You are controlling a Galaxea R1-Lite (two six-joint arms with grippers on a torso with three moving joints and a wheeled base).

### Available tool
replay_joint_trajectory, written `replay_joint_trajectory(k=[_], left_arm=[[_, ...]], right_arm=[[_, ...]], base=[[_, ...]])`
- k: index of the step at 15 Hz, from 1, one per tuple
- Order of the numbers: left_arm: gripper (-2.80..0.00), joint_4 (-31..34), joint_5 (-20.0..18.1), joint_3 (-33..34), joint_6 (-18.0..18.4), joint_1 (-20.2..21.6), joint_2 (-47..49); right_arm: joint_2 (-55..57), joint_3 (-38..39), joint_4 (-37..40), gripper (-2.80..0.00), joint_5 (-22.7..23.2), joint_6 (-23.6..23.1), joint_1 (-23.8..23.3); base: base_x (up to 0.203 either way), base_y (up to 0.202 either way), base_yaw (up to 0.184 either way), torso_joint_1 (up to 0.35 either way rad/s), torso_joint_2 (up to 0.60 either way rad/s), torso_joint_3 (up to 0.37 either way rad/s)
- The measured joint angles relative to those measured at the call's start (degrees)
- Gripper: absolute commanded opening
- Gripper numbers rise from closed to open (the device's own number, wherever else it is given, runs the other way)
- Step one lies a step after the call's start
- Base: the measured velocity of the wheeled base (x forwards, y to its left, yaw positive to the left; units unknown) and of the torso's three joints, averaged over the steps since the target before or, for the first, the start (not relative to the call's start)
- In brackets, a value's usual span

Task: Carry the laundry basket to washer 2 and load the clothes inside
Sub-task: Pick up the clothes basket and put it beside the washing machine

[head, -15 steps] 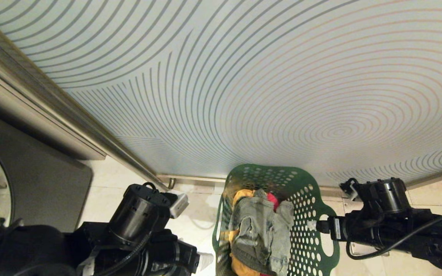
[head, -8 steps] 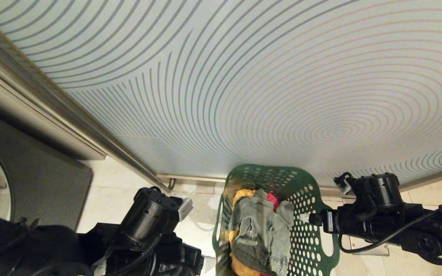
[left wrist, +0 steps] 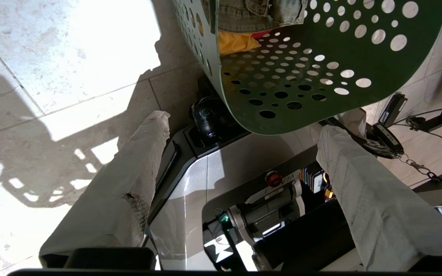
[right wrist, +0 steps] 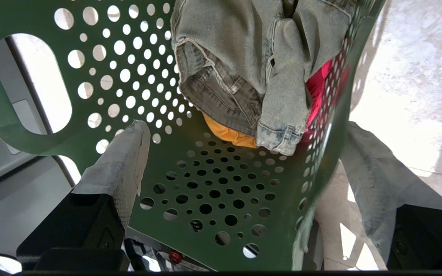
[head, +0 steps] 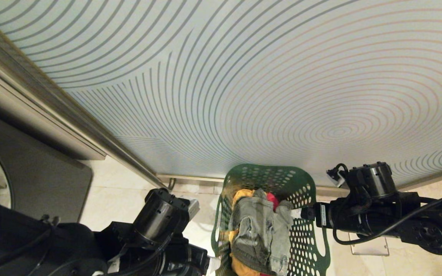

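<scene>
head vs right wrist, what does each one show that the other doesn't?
Only the head view: the striped wall panel, a dark grey washer at far left, the left arm beside the laundry basket, and both arms at once.

Only the right wrist view: the right pincer open, one finger inside the basket wall and the other outside it, plus the cut-out handle and the basket's perforated bottom.

Both: the green basket, and the clothes in it, grey denim over yellow and red cloth.

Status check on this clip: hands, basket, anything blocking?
Left hand open beside the laundry basket, nothing held. Right hand open, straddling the basket wall. Clothes inside. Nothing blocking either hand.
</scene>
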Motion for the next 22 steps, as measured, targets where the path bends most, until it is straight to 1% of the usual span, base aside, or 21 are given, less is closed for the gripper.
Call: replay_joint_trajectory(k=[3,6,12,15,16,17,19,20,22], left_arm=[[0.0,0.0,0.0,0.0,0.0,0.0,0.5],[0.0,0.0,0.0,-0.3,0.1,-0.1,0.9],[0.0,-0.1,-0.2,-2.5,-0.1,-0.8,3.6],[0.0,-2.3,0.3,-5.2,-1.7,-1.7,7.1],[0.0,-4.2,1.3,-6.1,-2.3,-2.0,8.6],[0.0,-6.0,3.0,-6.9,-2.6,-2.3,10.4],[0.0,-11.2,7.6,-8.5,-2.8,-2.8,14.4],[0.0,-13.6,9.2,-9.2,-2.8,-3.2,16.1],[0.0,-16.3,11.2,-10.8,-3.0,-3.8,19.3]], right_arm=[[1.6,0.0,-0.8,0.0,0.2,0.3,0.2],[3.8,0.5,-5.2,0.0,0.2,0.7,0.2],[6.9,1.6,-6.8,0.0,0.1,1.0,0.7],[7.4,1.6,-6.8,0.0,0.1,1.0,0.9],[7.4,1.6,-6.8,0.0,-0.1,0.9,0.9],[7.5,1.6,-6.8,0.0,-0.2,0.9,0.9],[7.4,1.7,-6.7,0.0,-0.4,0.9,0.9],[7.4,1.8,-6.7,0.0,-0.5,0.9,0.9],[7.5,2.0,-6.7,0.0,-0.5,0.9,0.9]], base=[[0.0,0.0,0.0,0.0,0.0,0.0],[0.0,0.0,0.0,0.0,0.0,0.0],[0.0,0.0,0.0,0.0,0.0,0.0],[0.0,0.0,0.0,0.0,0.0,0.0],[0.0,0.0,0.0,0.0,0.0,0.0],[0.0,0.0,0.0,0.0,0.0,0.0],[0.0,0.0,0.0,0.0,0.0,0.0],[0.0,0.0,0.0,0.0,0.0,0.0],[0.0,0.0,0.0,0.0,0.0,0.0]])
